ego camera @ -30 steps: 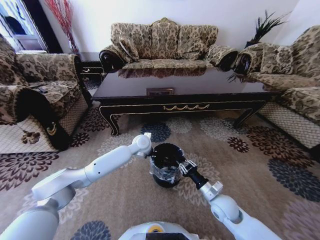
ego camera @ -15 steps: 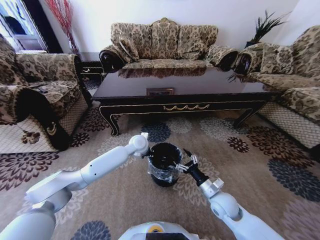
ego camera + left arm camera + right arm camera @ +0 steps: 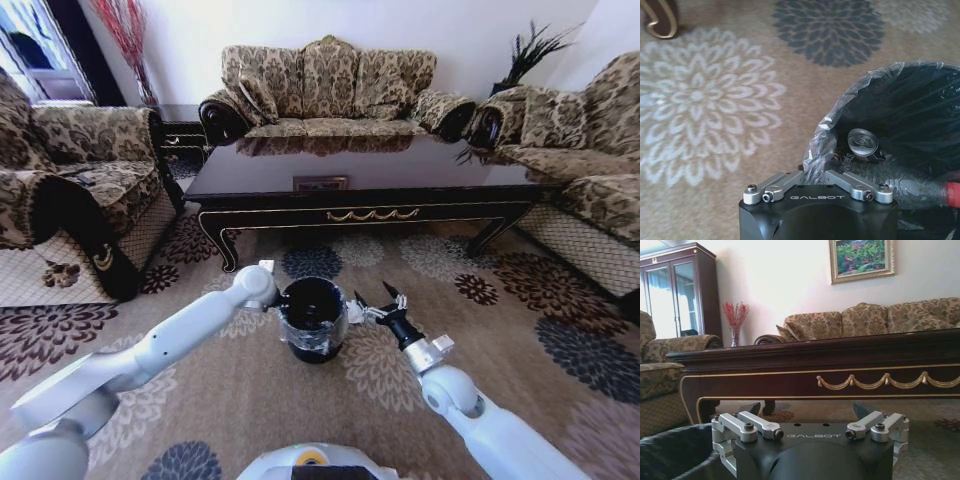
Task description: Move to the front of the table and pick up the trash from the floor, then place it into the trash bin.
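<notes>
On the floor (image 3: 250, 390) in front of the table (image 3: 360, 190), the trash bin (image 3: 312, 318) is standing between the two grippers. The left gripper (image 3: 270, 297) is pressing against the bin's rim, and its wrist view shows the jaws pinching the clear plastic liner (image 3: 821, 150) there, while a clear bottle with a red cap (image 3: 920, 186) is lying inside the bin. The right gripper (image 3: 378, 301) is hovering just beside the bin's other side, its jaws spread wide and holding nothing.
</notes>
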Tool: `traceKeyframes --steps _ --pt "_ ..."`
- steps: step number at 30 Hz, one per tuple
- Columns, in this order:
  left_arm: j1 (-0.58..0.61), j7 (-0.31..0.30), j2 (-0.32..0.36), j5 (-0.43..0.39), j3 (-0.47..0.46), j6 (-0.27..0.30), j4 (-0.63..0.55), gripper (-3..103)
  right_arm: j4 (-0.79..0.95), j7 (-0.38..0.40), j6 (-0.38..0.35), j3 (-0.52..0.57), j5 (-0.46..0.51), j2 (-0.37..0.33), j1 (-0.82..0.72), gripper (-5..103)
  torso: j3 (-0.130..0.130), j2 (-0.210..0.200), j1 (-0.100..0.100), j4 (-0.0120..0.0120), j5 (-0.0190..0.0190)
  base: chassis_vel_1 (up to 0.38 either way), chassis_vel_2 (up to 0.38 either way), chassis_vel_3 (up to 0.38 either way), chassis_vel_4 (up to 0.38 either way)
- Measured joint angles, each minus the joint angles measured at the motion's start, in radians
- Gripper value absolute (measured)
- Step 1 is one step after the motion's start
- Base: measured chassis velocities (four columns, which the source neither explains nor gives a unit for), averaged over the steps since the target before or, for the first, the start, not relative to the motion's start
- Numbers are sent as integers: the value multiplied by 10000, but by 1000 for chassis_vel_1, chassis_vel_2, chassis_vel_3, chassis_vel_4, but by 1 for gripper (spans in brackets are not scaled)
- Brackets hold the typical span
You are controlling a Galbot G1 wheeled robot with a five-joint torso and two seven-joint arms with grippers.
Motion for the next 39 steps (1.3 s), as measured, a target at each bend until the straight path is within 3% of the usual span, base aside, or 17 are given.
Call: traceKeyframes --steps 8,21,35,39 --pt "1075 263 992 335 -1173 0 -285 0 -1034 97 -157 -345 279 240 610 100 0 -1 0 3 -1 0 0 0 0" --pt "3228 601 2258 545 -3577 0 -932 0 -4373 91 -241 -1659 66 1080 2291 100 0 0 0 2 0 0 0 0 0" --pt "4302 705 2276 836 -4341 0 -1275 0 -7131 -307 -248 -2842 -222 2012 3646 101 0 0 0 0 0 0 0 0 0" --pt "4324 718 2254 879 -4324 0 -1265 0 -8146 -433 -92 -3089 -207 2435 4064 97 0 0 -1 0 3 0 0 0 0"
